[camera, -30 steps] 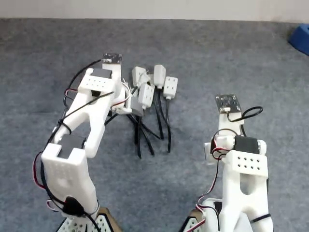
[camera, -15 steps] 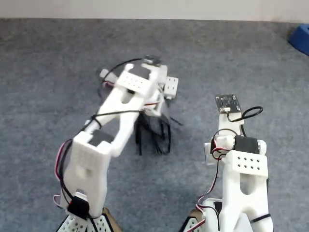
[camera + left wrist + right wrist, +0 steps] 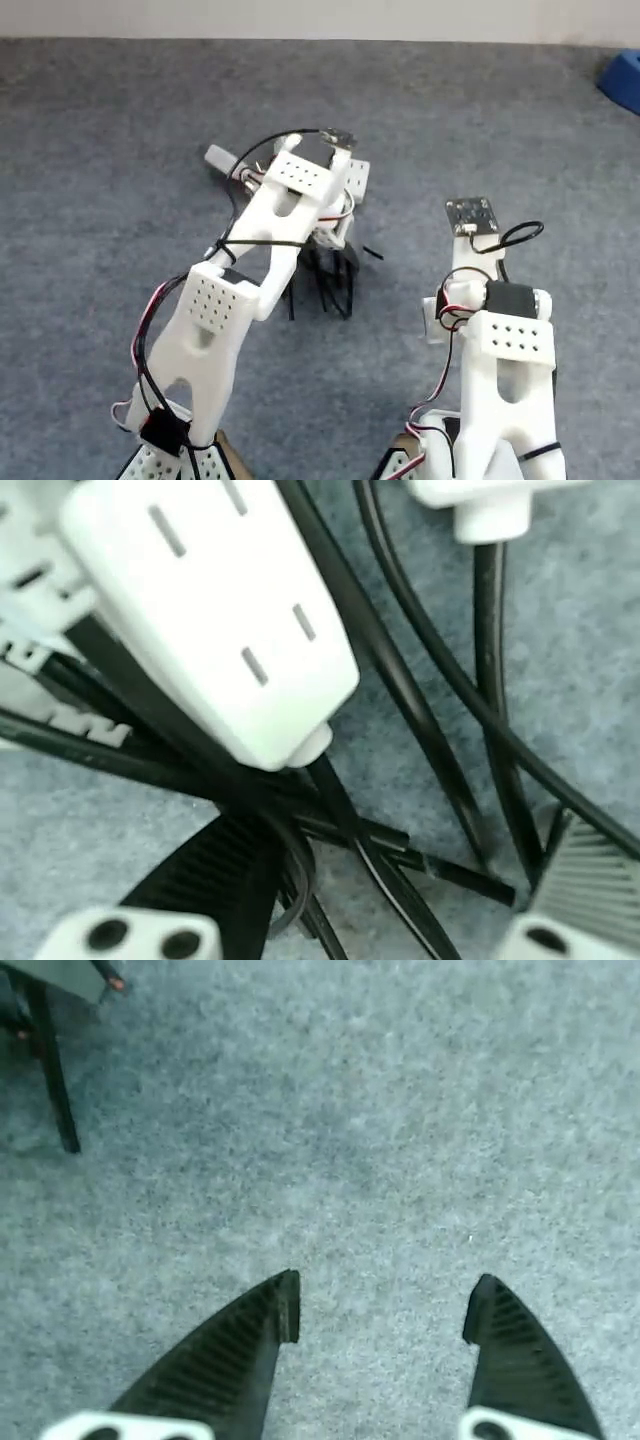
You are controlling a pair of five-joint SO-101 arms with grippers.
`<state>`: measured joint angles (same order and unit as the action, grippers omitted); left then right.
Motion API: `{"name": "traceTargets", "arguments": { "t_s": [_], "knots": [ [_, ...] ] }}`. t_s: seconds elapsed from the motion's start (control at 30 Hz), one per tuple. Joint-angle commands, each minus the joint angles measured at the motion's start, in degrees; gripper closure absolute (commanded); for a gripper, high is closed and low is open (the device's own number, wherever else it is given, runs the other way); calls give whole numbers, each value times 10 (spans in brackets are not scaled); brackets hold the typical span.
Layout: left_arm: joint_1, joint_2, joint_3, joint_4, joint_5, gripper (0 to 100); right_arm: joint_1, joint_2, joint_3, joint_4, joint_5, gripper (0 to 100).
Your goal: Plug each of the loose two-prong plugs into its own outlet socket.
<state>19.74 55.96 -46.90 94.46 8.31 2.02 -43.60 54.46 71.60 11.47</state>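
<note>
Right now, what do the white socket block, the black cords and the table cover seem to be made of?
Socket block: likely moulded plastic, white and smooth with a soft sheen.
Cords: probably rubber or vinyl sheathing, black, slightly glossy.
Table cover: looks like grey felt or short carpet, matte and fuzzy.

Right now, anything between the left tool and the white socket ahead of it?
Yes: a tangle of black cords lies between the left tool and the white socket, crossing right at the socket's near end.
</note>
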Motion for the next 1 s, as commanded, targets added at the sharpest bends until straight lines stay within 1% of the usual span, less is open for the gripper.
{"name": "traceTargets", "arguments": {
  "t_s": [0.0, 0.1, 0.17, 0.23, 0.4, 0.57, 0.77, 0.87, 0.97],
  "knots": [
    [1, 37, -46, 8, -14, 662, -3, -15, -3, 5, 3, 728],
    [-21, 60, -49, 12, -15, 806, -3, -15, -2, 5, 3, 728],
    [-41, 60, -58, 26, -56, 893, -3, -15, -2, 5, 4, 728],
    [-65, 58, -73, 47, -101, 937, -4, -15, -2, 5, 4, 728],
    [-128, 58, -106, 60, -117, 970, -6, -15, -2, 5, 4, 728],
    [-139, 51, -115, 60, -164, 994, -6, -15, -2, 5, 4, 728],
    [-172, -23, -110, 62, -202, 994, -7, -15, -2, 6, 4, 728],
    [-198, -71, -79, 65, -221, 994, -7, -15, -2, 6, 4, 728],
    [-227, -127, -19, 65, -246, 994, -7, -15, -2, 6, 4, 728]
  ]
}}
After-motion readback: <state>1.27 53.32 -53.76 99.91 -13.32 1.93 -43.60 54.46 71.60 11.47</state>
